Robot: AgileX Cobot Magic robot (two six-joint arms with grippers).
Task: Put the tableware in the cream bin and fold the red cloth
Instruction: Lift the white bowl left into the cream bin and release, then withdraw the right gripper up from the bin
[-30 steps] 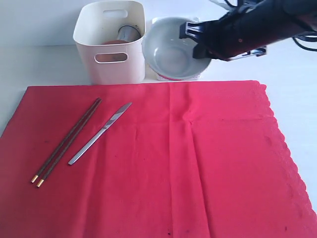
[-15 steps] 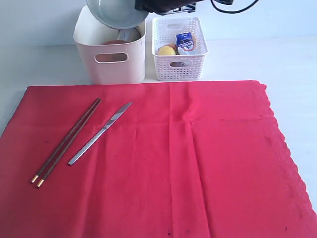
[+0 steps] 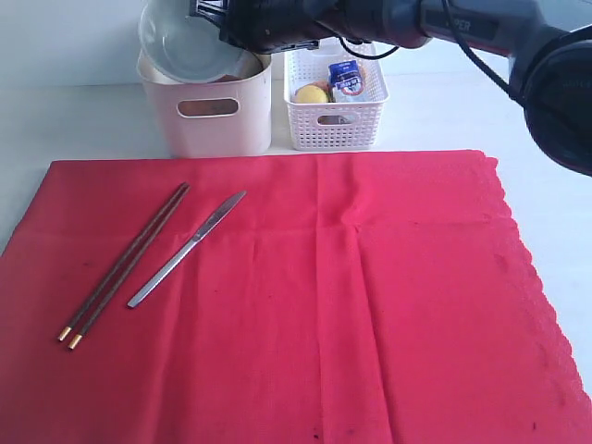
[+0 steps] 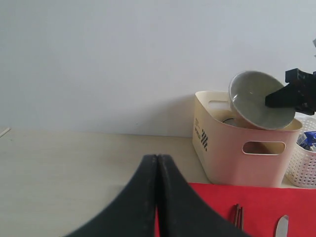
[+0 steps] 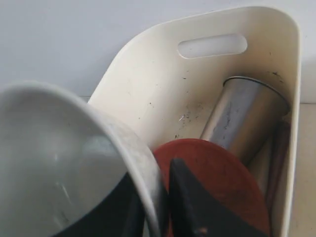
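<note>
The right pincer (image 5: 155,207) is clamped on the rim of the pale bowl (image 3: 180,46), tilted over the cream bin (image 3: 213,129) at the bench's (image 3: 74,120) 11 o'clock. A steel cup (image 5: 242,118) and brown plate (image 5: 212,177) sit inside the bin. The left pincer (image 4: 157,159) is pressed together. Chopsticks (image 3: 125,264) and knife (image 3: 185,250) lie on the red cloth (image 3: 370,305) toward 9 o'clock.

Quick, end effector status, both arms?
Left end effector: closed, empty.
Right end effector: closed on the rim of the pale green-white bowl.

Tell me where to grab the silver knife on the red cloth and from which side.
Probably best to grip the silver knife by its handle, the lower-left half, coming straight down with jaws across its narrow width. It lies flat on the red cloth, and the chopsticks lie apart on its left.
</note>
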